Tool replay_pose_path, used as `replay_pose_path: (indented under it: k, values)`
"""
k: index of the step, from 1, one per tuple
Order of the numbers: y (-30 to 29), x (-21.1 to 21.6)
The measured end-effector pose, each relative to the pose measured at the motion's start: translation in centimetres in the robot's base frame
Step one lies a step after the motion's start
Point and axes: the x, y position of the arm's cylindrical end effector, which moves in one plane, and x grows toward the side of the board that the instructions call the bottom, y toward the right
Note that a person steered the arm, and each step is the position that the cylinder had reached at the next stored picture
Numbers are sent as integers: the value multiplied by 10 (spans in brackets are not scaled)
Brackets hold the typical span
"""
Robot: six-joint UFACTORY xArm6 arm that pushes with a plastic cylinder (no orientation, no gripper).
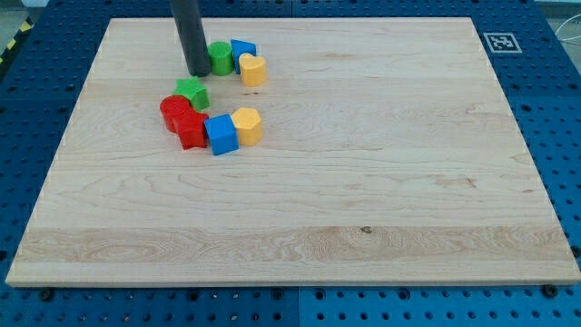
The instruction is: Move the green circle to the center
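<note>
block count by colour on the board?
Green: 2, green circle beside my tip, green star
Blue: 2
Yellow: 2
Red: 2
Total: 8

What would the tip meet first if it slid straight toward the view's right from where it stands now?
Most likely the green circle: my tip stands just at its left, close or touching. Behind the circle sit a blue block and a yellow block.
</note>
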Motion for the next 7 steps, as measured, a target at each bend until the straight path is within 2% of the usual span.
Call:
replay_pose_path:
  k: [2,4,5,6,7]
  values:
    - [43,-31]
    - [42,-82]
    - [22,-82]
    - [14,-107]
    - [38,-124]
